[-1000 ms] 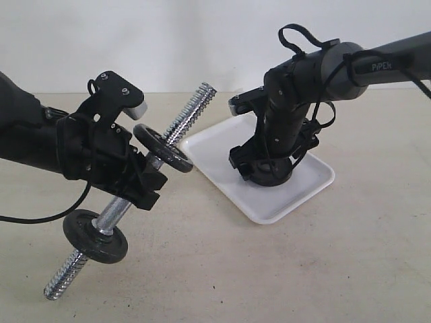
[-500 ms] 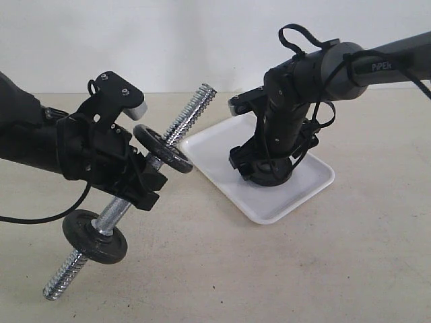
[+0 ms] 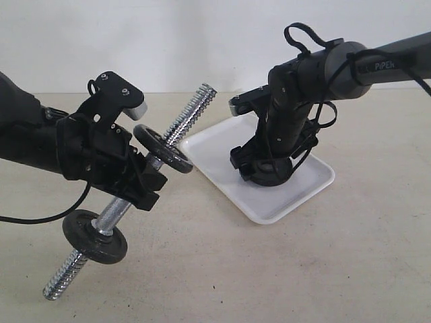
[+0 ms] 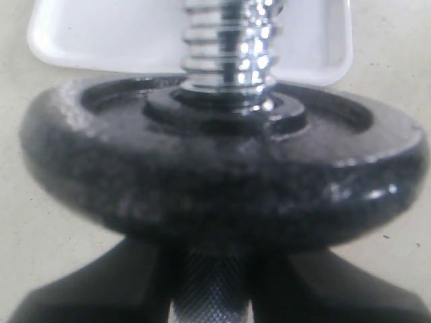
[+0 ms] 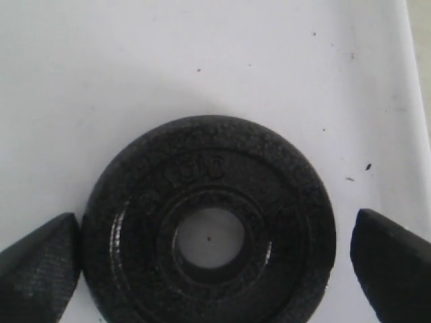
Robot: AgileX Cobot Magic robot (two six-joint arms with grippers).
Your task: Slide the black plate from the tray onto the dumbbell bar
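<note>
Black plate (image 5: 215, 161) lies flat on the tray (image 3: 300, 192), between the widely parted jaws of the right gripper (image 3: 268, 168), which grips nothing. One jaw sits just beside the plate's rim, the other apart. Beside the tray, the dumbbell bar (image 3: 187, 113) slants upward. The left gripper (image 3: 141, 183) is clamped around its handle, between the upper disc (image 3: 161, 149) and the lower disc (image 3: 95, 237).

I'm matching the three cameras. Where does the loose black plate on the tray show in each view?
Exterior view: black plate right of centre, lying on the tray.
Left wrist view: not in it; the disc there sits on the dumbbell bar.
Right wrist view: low centre, between the right gripper's open fingertips.
Shared landmark: the white tray, in all three views.
</note>
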